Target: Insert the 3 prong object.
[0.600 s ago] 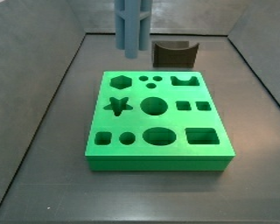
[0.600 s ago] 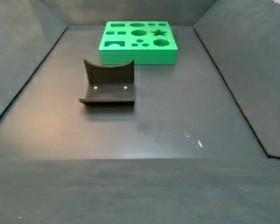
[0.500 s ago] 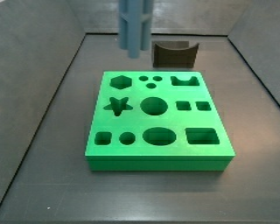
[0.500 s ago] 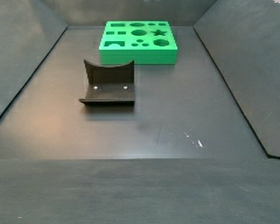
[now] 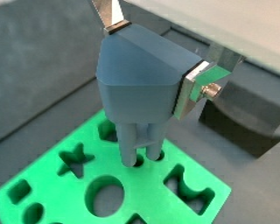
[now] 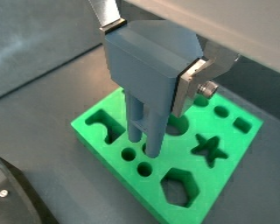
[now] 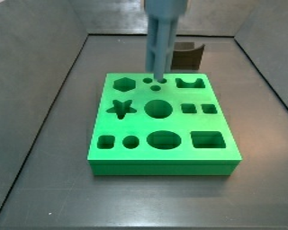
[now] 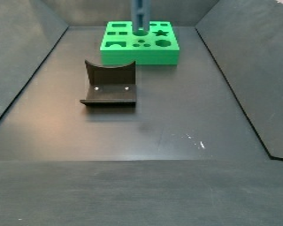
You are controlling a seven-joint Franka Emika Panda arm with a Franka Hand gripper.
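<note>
My gripper [image 5: 154, 52] is shut on the 3 prong object [image 5: 136, 83], a blue-grey column with lengthwise prongs, and holds it upright by its thick top end; the gripper also shows in a wrist view [image 6: 149, 48]. The silver fingers [image 6: 192, 80] press on its two sides. In a side view the 3 prong object [image 7: 162, 40] hangs over the far middle of the green board [image 7: 165, 166], its tips just above the three small round holes [image 7: 157, 84]. In a side view the object [image 8: 141, 16] stands over the board [image 8: 168, 58]. The gripper is above both side views.
The board has several shaped holes: a hexagon [image 7: 123, 84], a star [image 7: 121, 109], circles, an oval and squares. The dark fixture [image 7: 190, 56] stands behind the board, apart from it [image 8: 109, 84]. Grey walls enclose the dark floor.
The 3 prong object has moved right and come down, from behind the board's far edge to just above the three small holes. The board and fixture have not moved.
</note>
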